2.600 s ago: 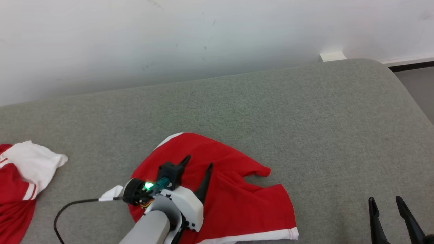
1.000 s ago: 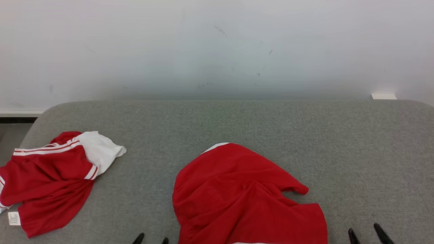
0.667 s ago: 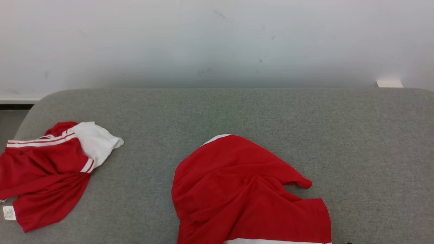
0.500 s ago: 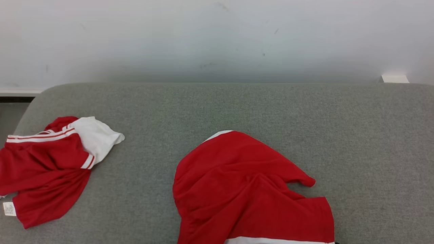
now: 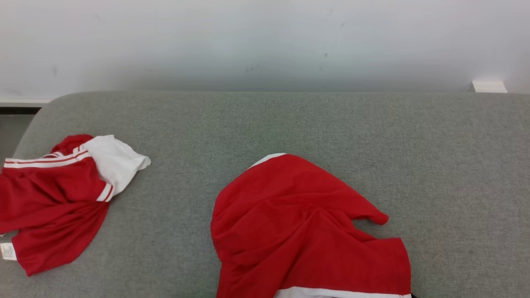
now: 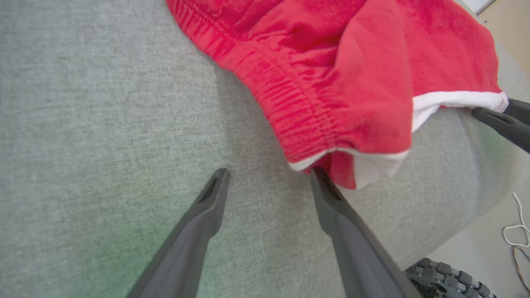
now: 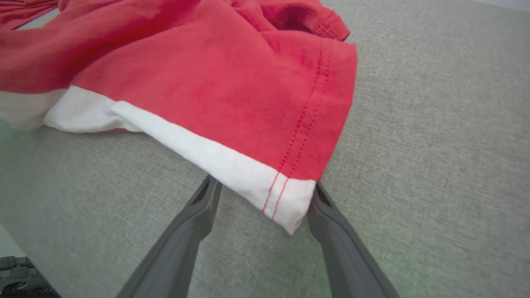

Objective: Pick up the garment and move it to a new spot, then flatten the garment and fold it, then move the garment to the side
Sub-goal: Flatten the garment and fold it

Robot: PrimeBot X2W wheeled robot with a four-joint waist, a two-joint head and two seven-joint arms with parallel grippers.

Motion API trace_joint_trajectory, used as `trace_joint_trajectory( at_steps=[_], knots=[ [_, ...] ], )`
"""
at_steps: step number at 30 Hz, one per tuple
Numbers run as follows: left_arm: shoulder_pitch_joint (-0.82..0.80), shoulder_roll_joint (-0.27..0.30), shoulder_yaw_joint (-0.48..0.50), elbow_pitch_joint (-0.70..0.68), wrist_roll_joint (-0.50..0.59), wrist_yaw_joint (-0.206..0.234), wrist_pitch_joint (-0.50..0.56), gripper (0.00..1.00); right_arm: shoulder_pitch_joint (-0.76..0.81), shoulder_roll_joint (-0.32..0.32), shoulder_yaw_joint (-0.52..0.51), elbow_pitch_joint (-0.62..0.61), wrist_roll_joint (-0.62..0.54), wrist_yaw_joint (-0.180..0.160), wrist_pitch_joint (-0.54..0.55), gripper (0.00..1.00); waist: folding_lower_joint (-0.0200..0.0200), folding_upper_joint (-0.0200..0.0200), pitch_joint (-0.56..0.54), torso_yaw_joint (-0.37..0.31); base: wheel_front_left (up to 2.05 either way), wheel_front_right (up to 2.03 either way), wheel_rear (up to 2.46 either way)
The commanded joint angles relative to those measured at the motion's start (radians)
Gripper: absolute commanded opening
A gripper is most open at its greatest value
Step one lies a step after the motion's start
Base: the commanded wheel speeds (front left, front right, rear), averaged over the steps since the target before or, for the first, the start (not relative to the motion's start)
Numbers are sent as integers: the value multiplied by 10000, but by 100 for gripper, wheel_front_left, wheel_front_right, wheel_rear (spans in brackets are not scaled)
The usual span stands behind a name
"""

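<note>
L claw [image 6: 270, 170] wide apart, empty — R claw [image 7: 265, 181] apart, straddling garment [image 5: 306, 223] hem corner.

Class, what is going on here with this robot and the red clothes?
A two-armed robot is working on a crumpled red garment on a grey cushion. Both grippers are open at its near edge: the right gripper straddles the white-hemmed corner, the left gripper sits beside the waistband. Nothing is gripped yet. Another red and white garment lies to the left.
</note>
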Motion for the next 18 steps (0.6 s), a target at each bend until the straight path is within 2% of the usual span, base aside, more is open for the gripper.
trace_joint_trajectory(
  at_steps=[1, 9, 18],
  knots=[
    [-81, 25, -12, 78, -84, -21, -97, 100, -119, -10, 5, 37, 116, -29, -68, 100, 0, 0, 1, -19, 0, 0, 0],
    [-25, 311, 118, -152, -421, -11, -276, 100, -112, -8, 53, 295, 193, -29, -269, 100, 0, 0, -133, -11, 0, 0, 0],
    [229, 597, -79, -1044, -1097, -22, 84, 100, -174, -3, 131, 358, 270, -29, -310, 100, 0, 0, -244, 79, 0, 0, 0]
  ],
)
